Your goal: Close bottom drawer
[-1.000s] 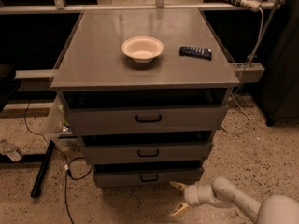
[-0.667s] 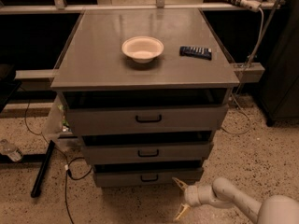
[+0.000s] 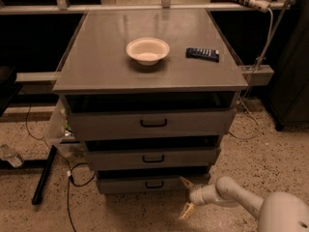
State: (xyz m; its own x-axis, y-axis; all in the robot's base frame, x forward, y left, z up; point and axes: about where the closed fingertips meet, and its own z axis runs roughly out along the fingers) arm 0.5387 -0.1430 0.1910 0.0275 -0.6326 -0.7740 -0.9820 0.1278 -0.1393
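The bottom drawer (image 3: 152,183) is the lowest and narrowest grey front of three, with a small black loop handle (image 3: 154,183). It stands pulled out a little, with a dark gap above its front. My gripper (image 3: 185,196) is low at the right end of that drawer front, on a white arm (image 3: 241,202) coming from the lower right. Its two tan fingers are spread open, the upper fingertip (image 3: 184,181) close to the drawer's right end, the lower one (image 3: 186,211) near the floor. It holds nothing.
The mid-width drawer (image 3: 153,158) and the widest top drawer (image 3: 153,123) are also pulled out a little. On the grey cabinet top (image 3: 96,66) sit a white bowl (image 3: 147,50) and a black remote (image 3: 203,54). Cables, a black bar (image 3: 43,176) and a bottle (image 3: 10,155) lie on the speckled floor at left.
My gripper has shifted slightly forward toward the right end of the bottom drawer front. The drawers have not moved.
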